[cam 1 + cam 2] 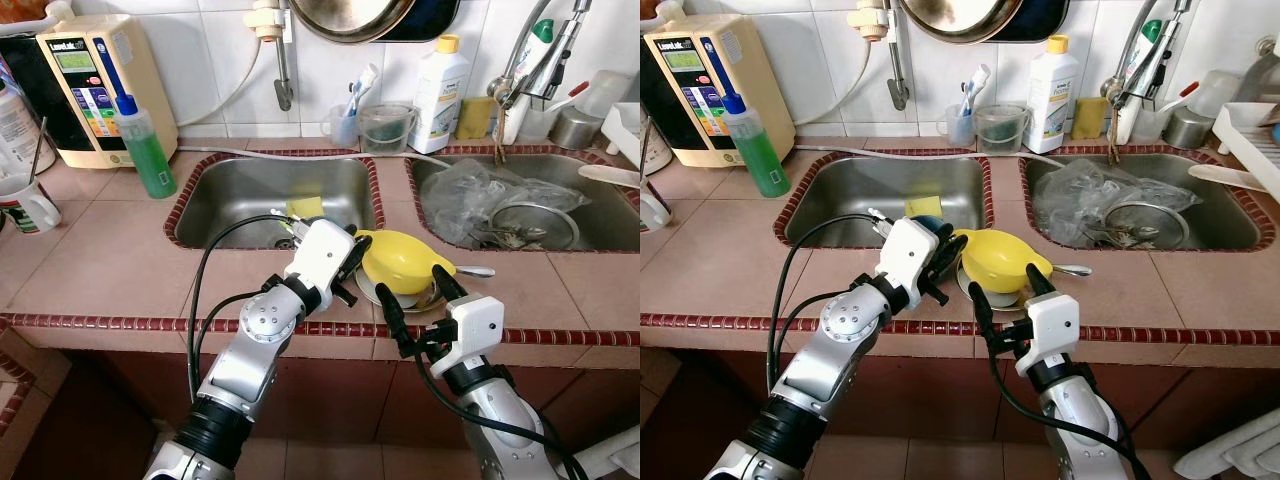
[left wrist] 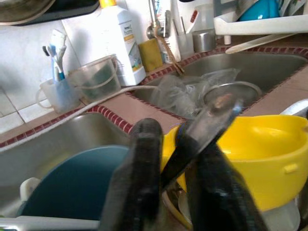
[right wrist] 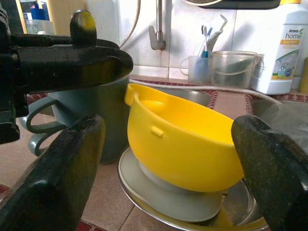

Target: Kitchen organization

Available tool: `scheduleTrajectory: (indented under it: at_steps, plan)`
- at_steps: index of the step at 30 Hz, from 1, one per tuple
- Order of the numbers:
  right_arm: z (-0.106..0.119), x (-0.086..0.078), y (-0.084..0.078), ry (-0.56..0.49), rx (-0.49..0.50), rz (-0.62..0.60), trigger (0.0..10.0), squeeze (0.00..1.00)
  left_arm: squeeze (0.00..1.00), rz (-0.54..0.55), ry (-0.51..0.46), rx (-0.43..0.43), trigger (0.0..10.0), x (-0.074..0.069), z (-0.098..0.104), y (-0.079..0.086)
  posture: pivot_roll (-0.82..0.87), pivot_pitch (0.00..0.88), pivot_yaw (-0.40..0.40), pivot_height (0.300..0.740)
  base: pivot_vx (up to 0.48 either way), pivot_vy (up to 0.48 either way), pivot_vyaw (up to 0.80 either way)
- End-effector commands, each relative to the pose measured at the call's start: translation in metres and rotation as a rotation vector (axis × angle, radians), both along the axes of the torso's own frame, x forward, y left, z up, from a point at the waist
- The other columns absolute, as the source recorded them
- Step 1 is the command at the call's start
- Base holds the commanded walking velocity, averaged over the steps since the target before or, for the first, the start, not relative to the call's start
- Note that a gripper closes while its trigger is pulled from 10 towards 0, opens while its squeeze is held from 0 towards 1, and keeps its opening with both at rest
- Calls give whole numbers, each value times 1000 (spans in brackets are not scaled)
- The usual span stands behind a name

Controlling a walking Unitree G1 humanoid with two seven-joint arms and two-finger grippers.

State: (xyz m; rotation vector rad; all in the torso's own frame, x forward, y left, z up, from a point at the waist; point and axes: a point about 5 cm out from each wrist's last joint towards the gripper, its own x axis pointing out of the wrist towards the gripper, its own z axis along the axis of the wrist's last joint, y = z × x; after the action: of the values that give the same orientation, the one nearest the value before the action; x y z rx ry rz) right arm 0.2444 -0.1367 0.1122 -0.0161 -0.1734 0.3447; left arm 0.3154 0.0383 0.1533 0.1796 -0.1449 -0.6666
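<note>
While flanking the yellow bowl [image 3: 185, 144], right claw [image 1: 422, 300] wide apart.

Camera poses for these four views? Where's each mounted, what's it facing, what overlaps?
Left eye, right eye: head stereo pair, looking down at the tiled counter and double sink; both silver arms show.
Left wrist: looks along its fingers at the yellow bowl.
Right wrist: looks between spread fingers at that bowl.
Shared: the yellow bowl shows in all four.

Home kitchen: double sink [image 1: 270, 195], tiled counter [image 1: 100, 270]
</note>
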Motion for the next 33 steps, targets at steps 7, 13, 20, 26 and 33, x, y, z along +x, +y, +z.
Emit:
scheduleTrajectory:
  at_steps: [7,13,20,26,33]
  plan:
    - [5,-2,3,-14,7,4,10000,0,0,24,25,18,10000,2,-1,4,-96,0,102,740,0,0,0]
    - [5,-2,4,-15,13,4,10000,0,0,20,28,11,10000,1,0,3,-94,0,101,740,0,0,0]
    - [5,-1,5,-16,14,3,10000,0,0,15,18,1,0,0,3,5,-92,0,100,740,0,0,0]
    - [6,0,6,-18,16,5,10000,0,0,-1,31,13,10000,1,5,3,-90,0,98,740,0,0,0]
    - [7,1,6,-21,15,8,10000,0,0,4,16,17,10000,6,16,7,-89,0,96,740,0,0,0]
